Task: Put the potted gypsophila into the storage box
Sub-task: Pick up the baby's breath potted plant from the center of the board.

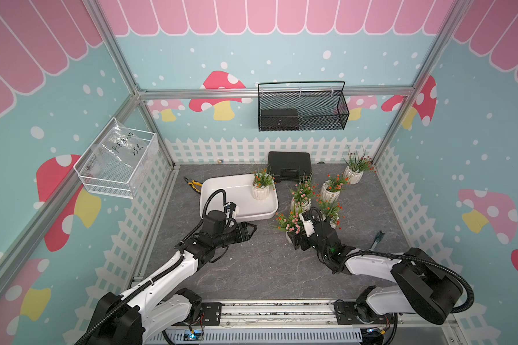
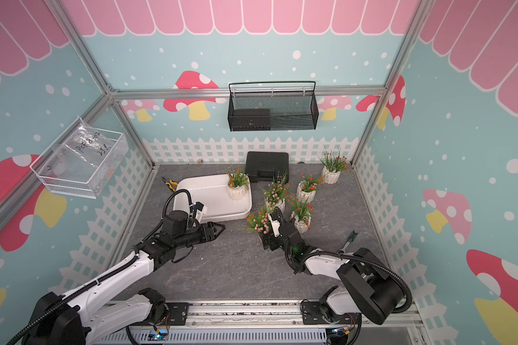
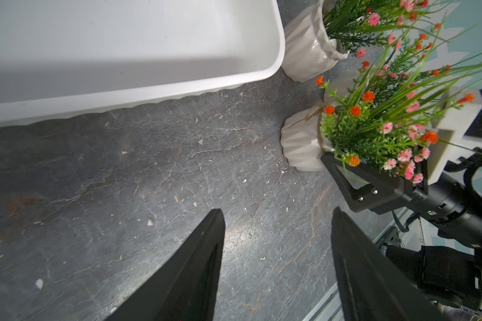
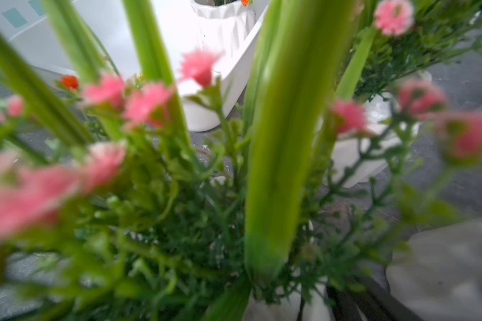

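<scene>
The storage box [image 1: 222, 185], a shallow white tub, lies left of centre in both top views. One potted gypsophila [image 1: 261, 187] stands in its far right corner. Several more pots stand on the table to its right [image 1: 331, 191]. My right gripper [image 1: 293, 239] reaches round the nearest, pink-flowered pot [image 3: 301, 144]. Its jaws are open wide, with one finger [image 3: 345, 178] against the pot's side and the other hidden by sprigs. Blurred sprigs [image 4: 273, 166] fill the right wrist view. My left gripper [image 3: 277, 214] hovers open and empty over bare table by the box's near edge [image 3: 150, 94].
A black hard case [image 1: 289, 165] lies behind the box. Yellow-handled pliers [image 1: 193, 183] sit at the box's far left, and a screwdriver [image 1: 377, 237] lies to the right. A black mesh basket [image 1: 302, 109] hangs on the back wall, a white one [image 1: 117, 162] on the left.
</scene>
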